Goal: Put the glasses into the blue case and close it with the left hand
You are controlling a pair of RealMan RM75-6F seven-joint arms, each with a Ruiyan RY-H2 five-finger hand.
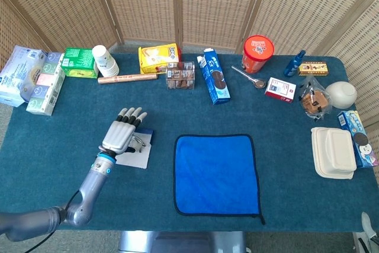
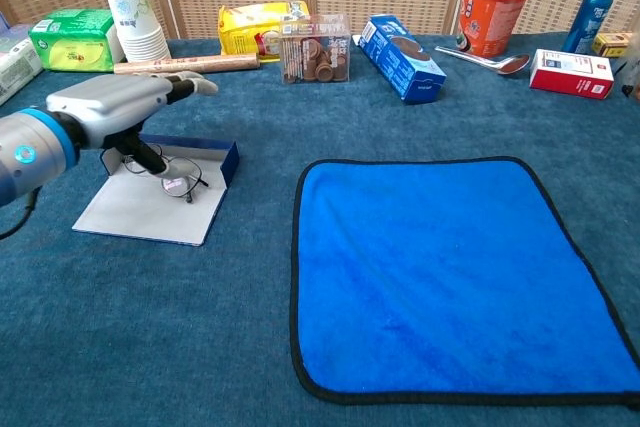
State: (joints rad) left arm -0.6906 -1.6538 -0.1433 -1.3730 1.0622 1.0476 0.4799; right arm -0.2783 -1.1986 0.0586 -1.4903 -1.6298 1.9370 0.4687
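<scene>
From the head view, the robot's grey metal left hand [image 1: 121,135] hovers over the flat blue case with its pale open lining [image 1: 137,157], which lies on the teal-covered bench [image 1: 59,140] just left of the bright blue cloth [image 1: 216,173]. The thin wire-framed glasses [image 1: 138,142] show at the hand's right edge, on the case. The right hand is just in view at the bottom right edge.

From the chest view, the left hand [image 2: 105,107] is held flat, palm down, fingers stretched forward and close together, thumb reaching down toward the glasses [image 2: 172,179]; whether it touches them I cannot tell. The glasses rest on the case's pale inside [image 2: 150,212] by its raised blue wall. I judge the placing step about done; next comes folding the case shut, which calls for catching a free edge.
</scene>
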